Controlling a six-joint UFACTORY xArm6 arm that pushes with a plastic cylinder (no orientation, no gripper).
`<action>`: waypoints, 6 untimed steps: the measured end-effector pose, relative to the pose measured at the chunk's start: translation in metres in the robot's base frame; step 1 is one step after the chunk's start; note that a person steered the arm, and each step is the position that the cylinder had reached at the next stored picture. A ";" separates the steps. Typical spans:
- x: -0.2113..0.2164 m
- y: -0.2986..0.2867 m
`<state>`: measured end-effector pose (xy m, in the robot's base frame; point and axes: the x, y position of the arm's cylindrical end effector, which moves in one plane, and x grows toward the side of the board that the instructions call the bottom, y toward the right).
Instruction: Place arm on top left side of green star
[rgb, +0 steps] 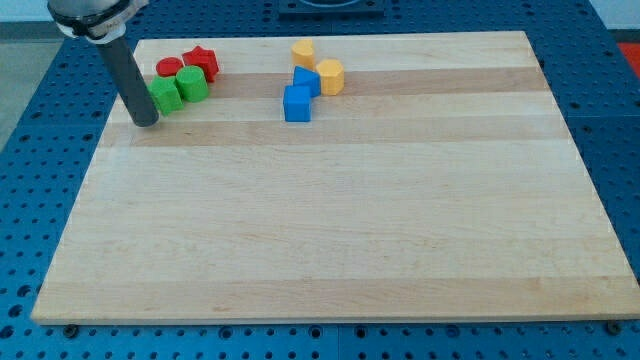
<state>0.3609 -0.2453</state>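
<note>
My tip (146, 121) rests on the board near its top left corner. The dark rod rises from it to the view's top left. A green block, probably the star (166, 96), lies just right of and above the tip, touching the rod or nearly so; the rod hides its left edge. A second green block (192, 83) sits against its upper right side. The tip is at the lower left of the first green block.
A red round block (169, 68) and a red star (202, 62) lie just above the green blocks. Two blue blocks (297, 103) (306, 80) and two yellow blocks (303, 51) (330, 76) cluster at the top middle. The board's left edge (100, 150) is close to the tip.
</note>
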 end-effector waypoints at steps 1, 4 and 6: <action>0.000 0.003; 0.008 -0.050; -0.048 -0.050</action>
